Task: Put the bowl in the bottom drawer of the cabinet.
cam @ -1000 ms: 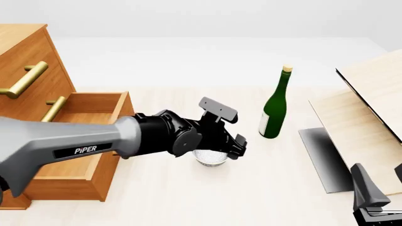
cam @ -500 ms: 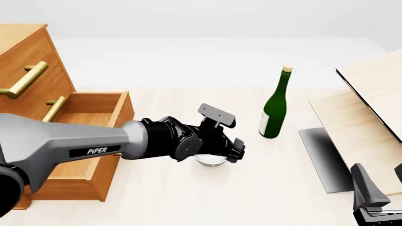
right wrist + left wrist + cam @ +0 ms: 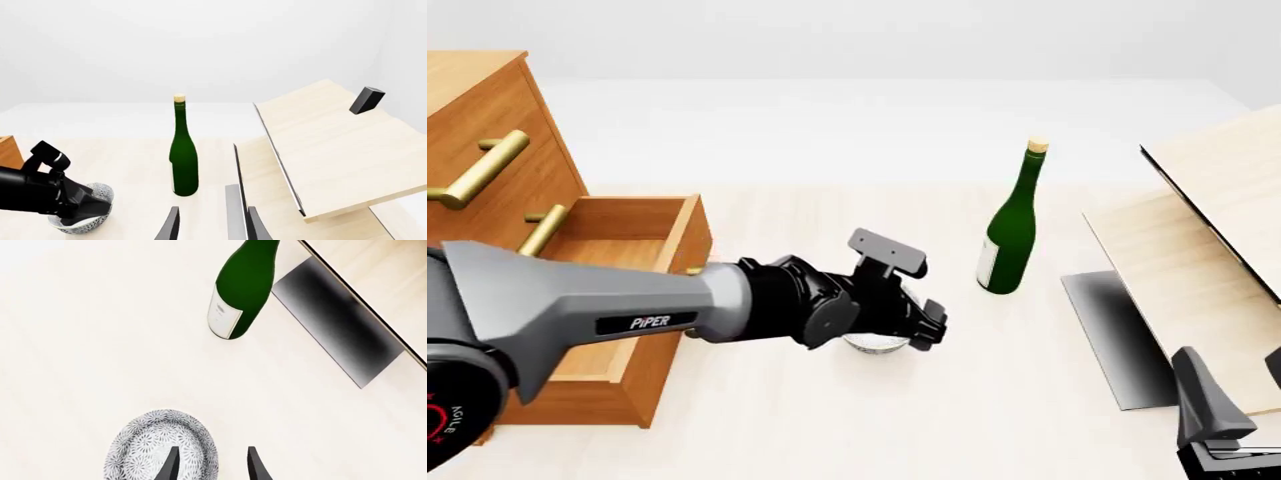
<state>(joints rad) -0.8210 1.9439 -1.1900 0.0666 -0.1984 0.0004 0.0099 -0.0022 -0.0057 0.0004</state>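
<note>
The small speckled bowl (image 3: 876, 343) stands on the table to the right of the cabinet (image 3: 487, 120), mostly hidden under my left gripper (image 3: 916, 322). In the left wrist view my left gripper (image 3: 213, 450) is open and straddles the bowl's (image 3: 150, 440) rim, one finger inside and one outside. The bottom drawer (image 3: 627, 225) is pulled out, its orange-brown inside showing. My right gripper (image 3: 212, 210) is open with nothing between its fingers, low at the table's near right corner (image 3: 1214, 415).
A tall green bottle (image 3: 1010, 228) stands right of the bowl. Pale wooden boards (image 3: 1208, 240) slope over a dark grey plate (image 3: 1110, 335) at the right. Two upper drawer fronts with brass handles (image 3: 481, 170) are closed.
My left gripper has come down and slightly toward me over the bowl, so less of the bowl shows beneath it. The right arm has not moved.
</note>
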